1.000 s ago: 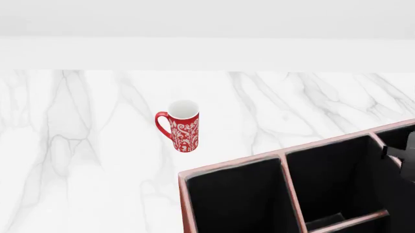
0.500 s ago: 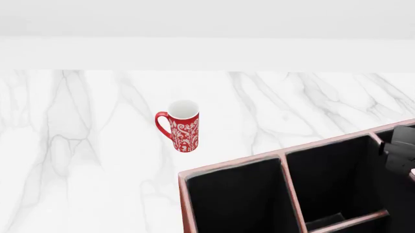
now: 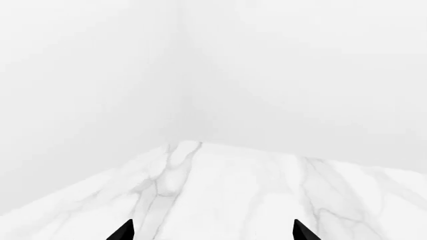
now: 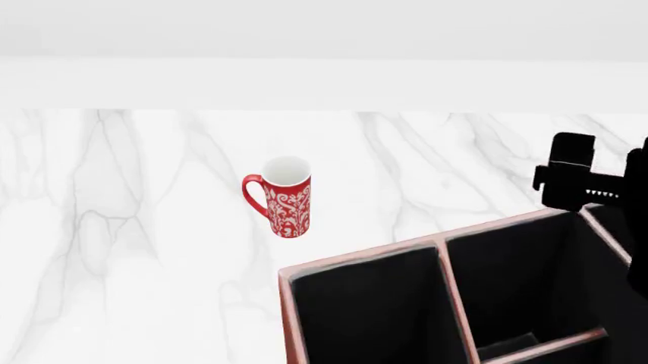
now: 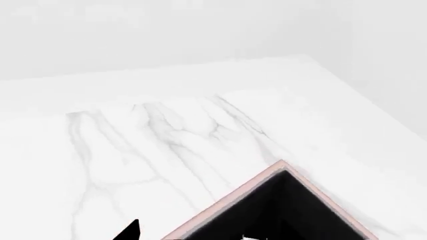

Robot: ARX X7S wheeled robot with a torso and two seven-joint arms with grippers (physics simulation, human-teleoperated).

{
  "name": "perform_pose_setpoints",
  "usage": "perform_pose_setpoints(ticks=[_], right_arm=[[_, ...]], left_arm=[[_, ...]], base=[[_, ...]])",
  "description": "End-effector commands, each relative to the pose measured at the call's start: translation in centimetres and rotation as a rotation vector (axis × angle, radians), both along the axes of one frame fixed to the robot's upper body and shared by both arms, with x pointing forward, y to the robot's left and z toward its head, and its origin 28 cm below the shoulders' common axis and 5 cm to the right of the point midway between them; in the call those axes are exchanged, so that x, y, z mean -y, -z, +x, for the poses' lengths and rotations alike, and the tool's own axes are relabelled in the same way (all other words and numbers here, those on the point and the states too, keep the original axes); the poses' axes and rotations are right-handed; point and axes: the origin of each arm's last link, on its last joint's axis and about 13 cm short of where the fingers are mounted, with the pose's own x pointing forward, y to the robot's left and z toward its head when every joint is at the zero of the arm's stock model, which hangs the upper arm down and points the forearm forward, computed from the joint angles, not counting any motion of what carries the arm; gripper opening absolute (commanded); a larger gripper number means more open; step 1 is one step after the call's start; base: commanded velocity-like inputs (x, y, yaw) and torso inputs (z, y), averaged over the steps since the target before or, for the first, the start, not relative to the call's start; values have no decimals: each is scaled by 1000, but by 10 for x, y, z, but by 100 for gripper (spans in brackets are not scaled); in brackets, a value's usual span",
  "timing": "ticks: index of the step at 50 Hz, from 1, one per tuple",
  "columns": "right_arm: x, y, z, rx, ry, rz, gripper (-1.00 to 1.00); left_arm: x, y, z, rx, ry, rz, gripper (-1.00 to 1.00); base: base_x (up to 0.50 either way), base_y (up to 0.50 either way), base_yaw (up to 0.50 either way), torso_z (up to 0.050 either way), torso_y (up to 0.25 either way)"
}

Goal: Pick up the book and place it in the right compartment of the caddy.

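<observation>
The right gripper (image 4: 592,182) has risen clear of the caddy (image 4: 365,262) within the last second, lifting from inside the box's right end to a spot above its far rim, near the desk's right edge; whether its fingers are spread or pressed together cannot be told, since the right wrist view catches only one dark tip and nothing visibly held. The left gripper (image 3: 212,232) is spread, its two black fingertips (image 3: 123,231) apart over bare marble and holding nothing. The book is not visible in any view, and the compartment below the right gripper is too dark to show whether it lies there. Judged from that withdrawal, the placing may well be done and the arm retreating. The red patterned mug (image 4: 284,197) stands upright on the desk (image 4: 121,227), well apart from the caddy's left corner.
</observation>
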Motion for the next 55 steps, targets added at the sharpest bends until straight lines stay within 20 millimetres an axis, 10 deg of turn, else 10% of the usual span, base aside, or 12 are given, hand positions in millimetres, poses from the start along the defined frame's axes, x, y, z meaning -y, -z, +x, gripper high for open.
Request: perform_pose_setpoints(ticks=[1,8,20,55], right_arm=[[-48,16,15,139,-187,10,100],[-80,33,26,185,-293,3,100],[-98,37,29,188,-372,13,100],[-109,40,29,195,-420,3,100]], left_arm=[[26,-46,73,-9,306,38,100],[56,-79,128,11,498,98,100],[79,-94,164,33,603,113,100],[93,-103,178,46,660,140,100]], base=[[0,0,0,0,0],[0,0,0,0,0],[0,0,0,0,0],[0,0,0,0,0]])
